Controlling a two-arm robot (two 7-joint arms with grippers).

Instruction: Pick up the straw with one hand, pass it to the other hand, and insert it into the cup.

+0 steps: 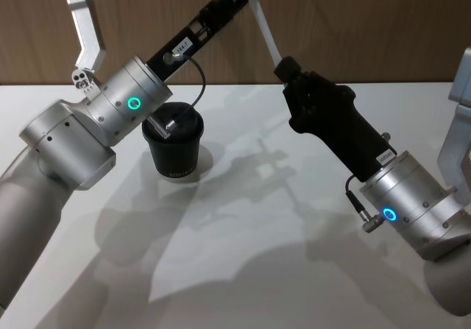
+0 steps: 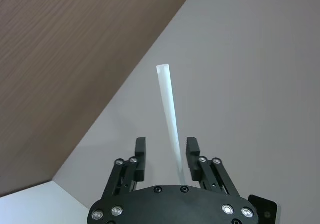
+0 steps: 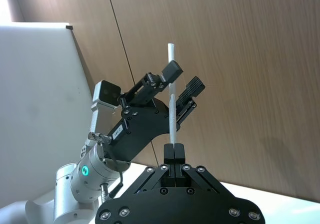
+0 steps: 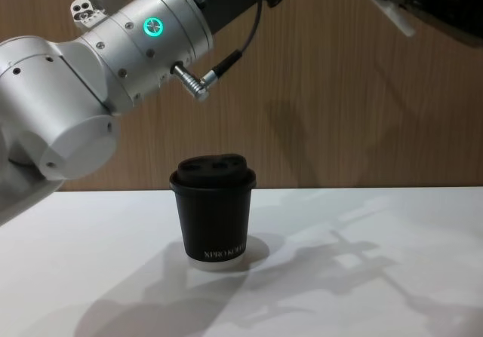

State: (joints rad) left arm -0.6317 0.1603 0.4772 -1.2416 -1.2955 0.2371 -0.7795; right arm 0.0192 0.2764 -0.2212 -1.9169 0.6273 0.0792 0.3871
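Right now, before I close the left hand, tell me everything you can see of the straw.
The straw is thin, straight and white, slightly translucent, plastic by its look, with a flat cut tip. It is held tilted in the air before the wood wall, clear of the table. The right hand is shut on its lower end. Its upper part runs between the open fingers of the left hand, a gap showing on each side, and the tip pokes out beyond them.
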